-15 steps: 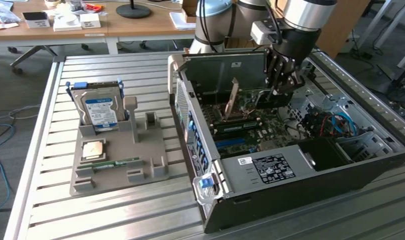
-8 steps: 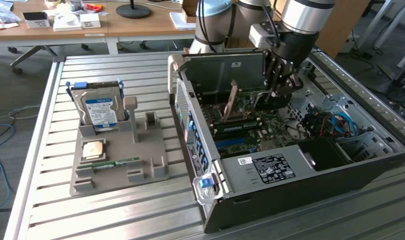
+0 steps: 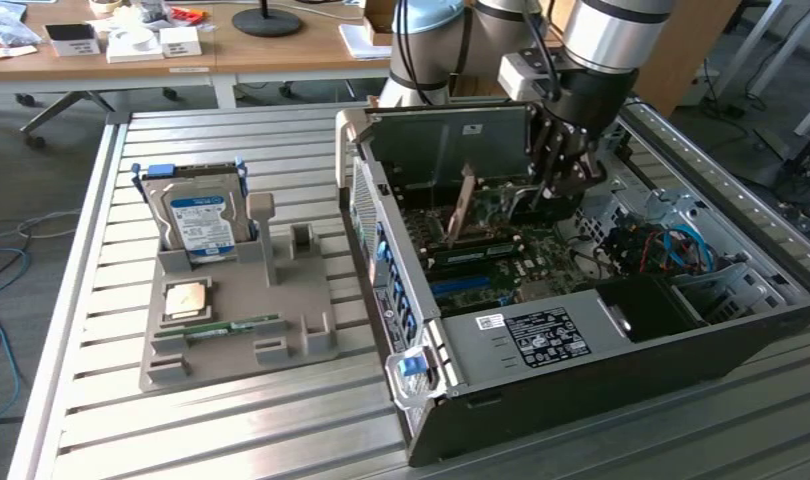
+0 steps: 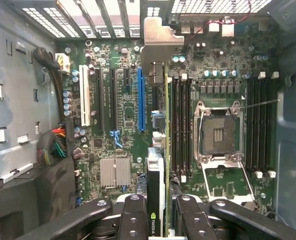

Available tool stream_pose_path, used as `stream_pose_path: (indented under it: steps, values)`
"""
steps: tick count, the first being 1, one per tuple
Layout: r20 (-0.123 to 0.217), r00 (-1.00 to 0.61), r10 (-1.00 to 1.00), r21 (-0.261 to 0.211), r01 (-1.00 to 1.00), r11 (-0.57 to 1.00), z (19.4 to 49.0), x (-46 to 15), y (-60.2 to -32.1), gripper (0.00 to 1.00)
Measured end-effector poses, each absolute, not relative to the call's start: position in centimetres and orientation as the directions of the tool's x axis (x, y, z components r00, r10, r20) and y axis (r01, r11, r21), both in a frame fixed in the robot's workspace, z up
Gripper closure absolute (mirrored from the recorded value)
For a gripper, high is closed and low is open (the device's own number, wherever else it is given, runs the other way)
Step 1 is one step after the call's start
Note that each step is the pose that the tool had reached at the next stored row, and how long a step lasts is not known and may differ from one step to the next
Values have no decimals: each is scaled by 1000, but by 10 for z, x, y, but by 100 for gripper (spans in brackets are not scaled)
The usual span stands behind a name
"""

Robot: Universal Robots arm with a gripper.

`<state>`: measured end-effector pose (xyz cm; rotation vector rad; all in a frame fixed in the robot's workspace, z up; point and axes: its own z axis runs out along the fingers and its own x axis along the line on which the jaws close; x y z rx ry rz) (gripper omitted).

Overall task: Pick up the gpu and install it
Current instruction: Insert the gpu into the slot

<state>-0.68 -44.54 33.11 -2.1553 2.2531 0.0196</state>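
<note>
Inside the open computer case (image 3: 725, 330), toward two o'clock of the exterior view's centre, the gripper (image 3: 561, 185) is seen lowered over the motherboard (image 4: 122, 115). Its fingers (image 4: 132, 215) are clenched on the gpu (image 4: 156, 190), one on each flat side. The card is held on edge, parallel to the blue slot (image 4: 141, 100) and just beside it, with the silver bracket (image 4: 160, 40) at the end far from the grip, near the vented rear wall. Whether its lower edge touches the board cannot be told. At nine o'clock from the case in the exterior view, a grey tray (image 3: 298, 330) is seen bearing a hard drive (image 3: 202, 220) and a green memory stick (image 3: 232, 327). The gpu is judged light and stiff but fragile: bare components and edge contacts could be harmed by pressure or scraping. Hold is best taken on the flat faces away from the contact edge, as is done now; the thin card could be tilted in the grip if loaded off-axis
</note>
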Motion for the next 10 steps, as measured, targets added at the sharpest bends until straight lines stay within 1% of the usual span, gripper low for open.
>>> stream_pose_path:
  steps: [10]
  values:
    - [-25, -44, -999, -7, -999, 44, 320, -8, -447, 73]
